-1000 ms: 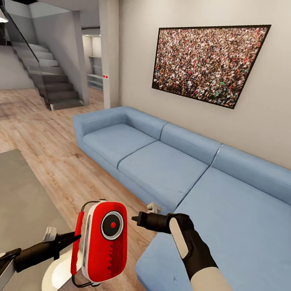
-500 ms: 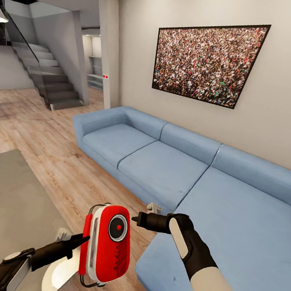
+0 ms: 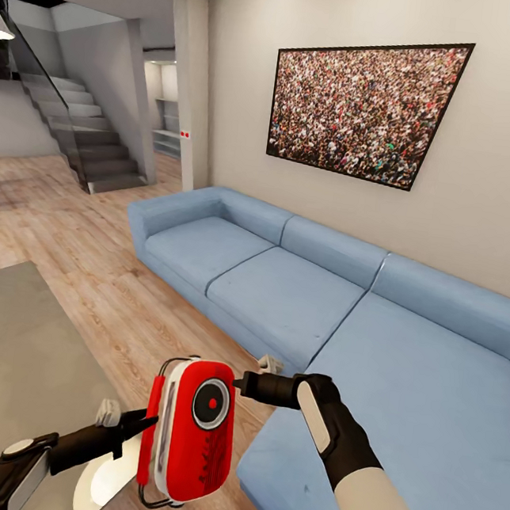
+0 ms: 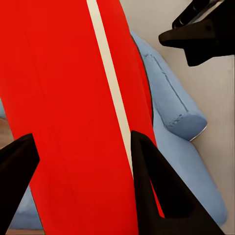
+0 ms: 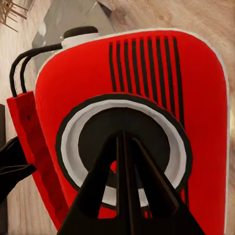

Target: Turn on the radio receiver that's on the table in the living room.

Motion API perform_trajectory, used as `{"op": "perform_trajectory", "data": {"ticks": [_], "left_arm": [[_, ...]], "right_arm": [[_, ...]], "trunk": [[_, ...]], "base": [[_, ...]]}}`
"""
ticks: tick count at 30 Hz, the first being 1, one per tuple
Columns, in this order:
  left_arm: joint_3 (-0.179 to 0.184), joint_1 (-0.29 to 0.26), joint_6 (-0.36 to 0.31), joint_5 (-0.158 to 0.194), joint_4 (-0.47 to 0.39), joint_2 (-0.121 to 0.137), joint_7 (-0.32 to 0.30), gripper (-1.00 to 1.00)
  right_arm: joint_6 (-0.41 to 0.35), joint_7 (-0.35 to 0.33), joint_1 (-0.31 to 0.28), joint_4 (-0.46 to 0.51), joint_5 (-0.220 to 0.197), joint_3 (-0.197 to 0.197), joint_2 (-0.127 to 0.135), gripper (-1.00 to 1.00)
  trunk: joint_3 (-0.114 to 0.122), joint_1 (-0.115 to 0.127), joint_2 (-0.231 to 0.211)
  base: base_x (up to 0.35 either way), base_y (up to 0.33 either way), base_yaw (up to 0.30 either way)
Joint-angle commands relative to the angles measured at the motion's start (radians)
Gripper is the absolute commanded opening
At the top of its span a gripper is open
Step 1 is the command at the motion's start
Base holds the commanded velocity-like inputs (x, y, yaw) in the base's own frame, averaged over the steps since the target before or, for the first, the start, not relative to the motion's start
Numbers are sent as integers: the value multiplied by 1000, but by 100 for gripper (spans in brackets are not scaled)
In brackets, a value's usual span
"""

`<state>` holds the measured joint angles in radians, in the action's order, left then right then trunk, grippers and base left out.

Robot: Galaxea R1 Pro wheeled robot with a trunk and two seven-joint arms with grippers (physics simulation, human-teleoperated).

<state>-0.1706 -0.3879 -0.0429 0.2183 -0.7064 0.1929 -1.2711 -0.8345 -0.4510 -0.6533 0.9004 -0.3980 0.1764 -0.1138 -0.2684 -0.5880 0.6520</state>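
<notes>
Since a second ago the radio (image 3: pixel 189 432) has slid across toward the right gripper (image 3: pixel 237 383), and the left arm carrying it has swung in with it; the right arm hasn't budged.

Closest to the camera, the left gripper (image 3: pixel 142 423) has the radio pinched between its two fingers (image 4: pixel 159 196), one on each side of the red handle, holding it upright in the air off the corner of the table (image 3: pixel 11 353). So it's lifted, not sitting on the tabletop.

Just past it, the right gripper's fingers (image 5: pixel 125 196) are pressed together into one point, aimed at the round dial (image 5: pixel 122 152) on the radio's face. In the head view the tip looks like it's touching or just shy of the right edge, can't tell which.

My guess on handling: small glossy hard shell, light, probably slippery, so a poke at the dial could twist it in the pinch. Gripping the red handle like it does now seems sensible; the thin wire at its ends would just let it swing.

Behind all that is the blue sofa (image 3: pixel 298 292), then the crowd photo (image 3: pixel 365 109) on the beige wall, with stairs (image 3: pixel 86 138) off at the far left.
</notes>
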Motion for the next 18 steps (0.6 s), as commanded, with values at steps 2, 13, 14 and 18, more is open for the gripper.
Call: {"op": "perform_trajectory", "data": {"ticks": [2, 13, 14, 18], "left_arm": [[-1, 0, 3, 1, -1, 2, -8, -100], [-8, 0, 0, 0, -1, 1, -22, -100], [-9, 0, -1, 0, -1, 1, -22, -100], [-13, 0, -7, -2, -1, 0, -18, -100]], "right_arm": [[0, 0, 0, 0, 0, 0, 0, -100], [0, 0, 0, -1, -5, -2, 8, -100], [0, 0, 0, -1, -6, -2, 8, -100], [0, 0, 0, -3, -8, -2, 8, -100]], "trunk": [[0, 0, 0], [0, 0, 0], [0, 0, 0], [0, 0, 0]], "base": [[0, 0, 0], [0, 0, 0], [0, 0, 0], [0, 0, 0]]}}
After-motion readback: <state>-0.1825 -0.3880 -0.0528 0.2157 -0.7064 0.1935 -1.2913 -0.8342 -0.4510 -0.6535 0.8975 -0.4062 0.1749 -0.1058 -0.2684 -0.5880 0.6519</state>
